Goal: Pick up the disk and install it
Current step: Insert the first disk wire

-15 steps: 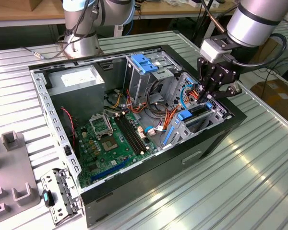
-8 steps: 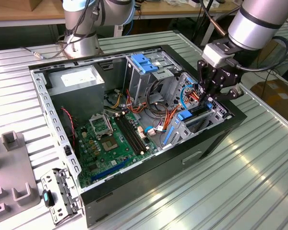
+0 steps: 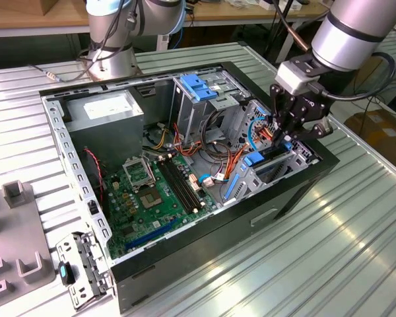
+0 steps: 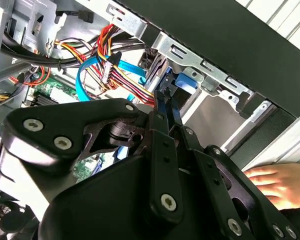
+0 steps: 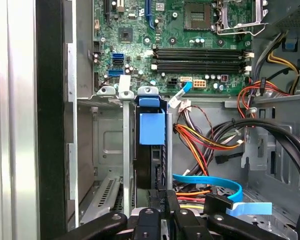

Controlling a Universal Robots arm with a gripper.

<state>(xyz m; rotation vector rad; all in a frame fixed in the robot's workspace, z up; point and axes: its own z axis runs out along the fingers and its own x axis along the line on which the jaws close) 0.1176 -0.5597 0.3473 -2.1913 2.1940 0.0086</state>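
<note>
One disk (image 5: pixel 152 129) upright in drive bay, fingers (image 5: pixel 166 200) touching, no legible writing.

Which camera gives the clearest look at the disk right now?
The first wrist view: the disk stands on edge in its bay slot, blue carrier frame facing the camera. The exterior view shows a blue sliver below the gripper; the second wrist view, a blue edge beyond the fingers.

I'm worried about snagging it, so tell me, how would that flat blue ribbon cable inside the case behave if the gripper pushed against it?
The blue ribbon cable probably bends easily: it lies in a loose curve. It looks thin and light, so the gripper beside it would likely push it aside rather than be stopped.
</note>
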